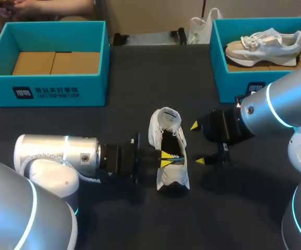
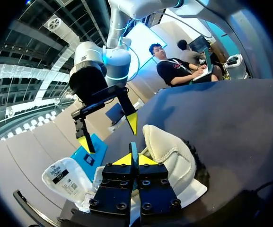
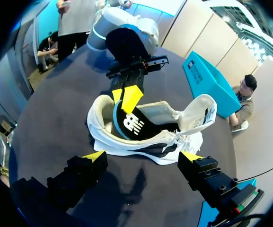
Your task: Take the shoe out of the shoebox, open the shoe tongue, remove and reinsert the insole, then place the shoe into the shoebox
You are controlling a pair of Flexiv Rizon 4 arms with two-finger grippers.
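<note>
1. The work surface is a dark table [image 1: 228,208] with a teal box at each far corner.
2. The shoe [image 1: 167,130] is out of its box. It lies near the middle of the table, between the two claws, with its opening turned up and toward the right arm.
3. The tongue [image 3: 200,111] is folded well back, so the opening is clear.
4. The insole [image 3: 127,122] is partly raised. Its heel end stands above the collar while the forward part sits inside the shoe.
5. The left claw [image 1: 166,160] reaches into the opening and is pinched narrow on the raised edge of the insole. In the left wrist view a thin blue edge shows between the two yellow tips.
6. The right claw [image 1: 197,144] stands wide and holds nothing. It is just beside the shoe's outer side, one tip toward each end, and no contact is visible.
7. The left box [image 1: 61,91] shows only its cardboard floor. The right box [image 1: 220,78] holds a second shoe [image 1: 265,46].
8. Judgement on the step: the insole stage is in hand. The insole is half out and gripped, which fits removal, though reinsertion cannot be ruled out from these views.
9. Judgement on the next move: the left claw must let go of the insole. The shoe is light and unrestrained, so the right claw should close on or brace its side before any pull on the insole. Otherwise the whole shoe may drag along with the insole.
</note>
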